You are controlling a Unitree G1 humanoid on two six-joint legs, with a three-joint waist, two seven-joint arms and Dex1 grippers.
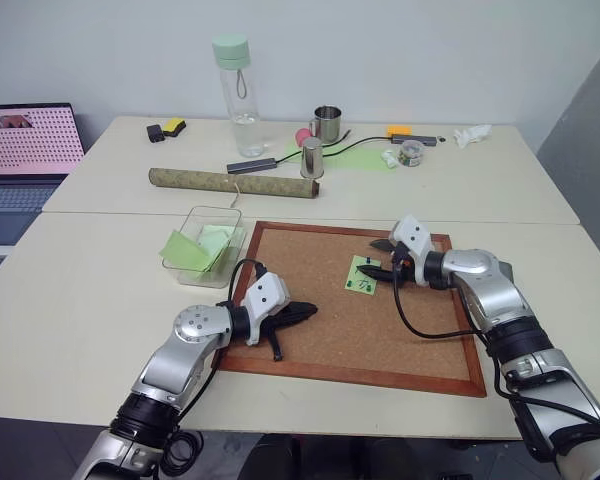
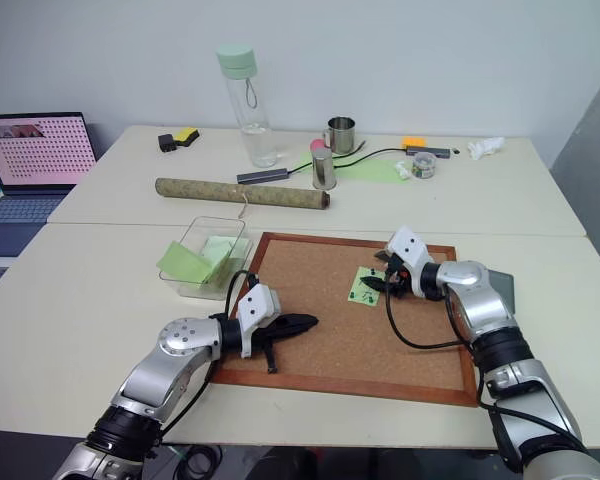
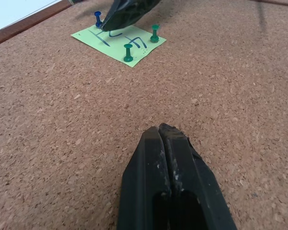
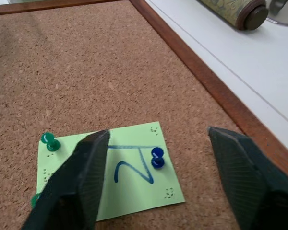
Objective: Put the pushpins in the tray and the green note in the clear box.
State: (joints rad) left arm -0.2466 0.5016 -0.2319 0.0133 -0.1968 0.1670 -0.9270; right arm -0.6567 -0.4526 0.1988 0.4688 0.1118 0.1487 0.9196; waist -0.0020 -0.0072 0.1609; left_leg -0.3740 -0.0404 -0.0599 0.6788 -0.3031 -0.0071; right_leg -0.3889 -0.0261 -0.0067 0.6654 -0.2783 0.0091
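The green note (image 1: 361, 275), marked with blue handwriting, lies pinned to the cork board (image 1: 330, 350). A blue pushpin (image 4: 157, 157) and two green pushpins (image 3: 155, 32) (image 3: 128, 51) stand in it. My right gripper (image 4: 158, 134) is open just over the note, its fingers on either side of the blue pushpin and clear of it. My left gripper (image 1: 305, 312) is shut and empty, low over the board to the left of the note. The clear box (image 1: 216, 209) sits off the board's left edge with plain green notes inside. The dark grey tray (image 2: 504, 290) peeks out behind my right forearm.
A cardboard tube (image 1: 232, 182) lies across the table behind the board. Further back stand a clear bottle (image 1: 238, 95), two metal cups (image 1: 312, 158) and small clutter with a cable. A laptop (image 1: 25, 150) sits at the far left.
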